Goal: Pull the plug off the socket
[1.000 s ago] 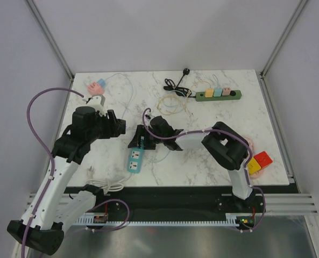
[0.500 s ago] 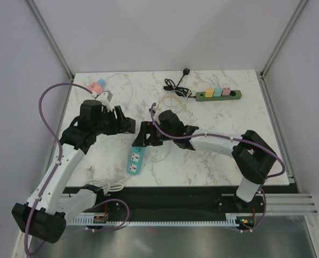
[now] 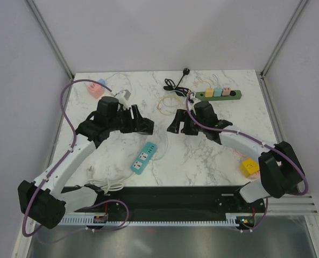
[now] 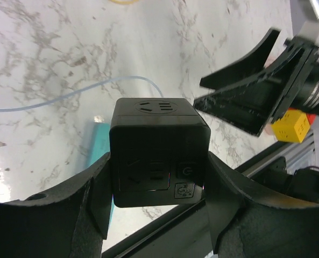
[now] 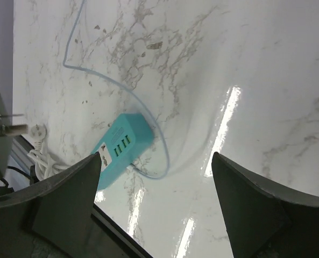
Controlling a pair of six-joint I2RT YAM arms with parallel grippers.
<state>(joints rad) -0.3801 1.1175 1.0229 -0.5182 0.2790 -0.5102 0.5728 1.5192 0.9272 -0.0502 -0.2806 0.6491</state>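
Plug (image 4: 159, 134), a black cube, is pinched in the left gripper (image 4: 158, 188) and held clear of the teal socket strip (image 3: 144, 158) lying on the table (image 3: 213, 161), while the right gripper (image 5: 155, 161) hangs spread and empty, so the pull looks done.

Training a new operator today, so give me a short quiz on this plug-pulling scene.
1. True or false: the right gripper is shut on the teal power strip.
2. What does the left gripper hold? A) black cube adapter B) yellow cube C) white cable
3. Fill in: the far strip holding three coloured plugs is ___ in colour.
Key: 1 false, it is open and empty; 2 A; 3 green.
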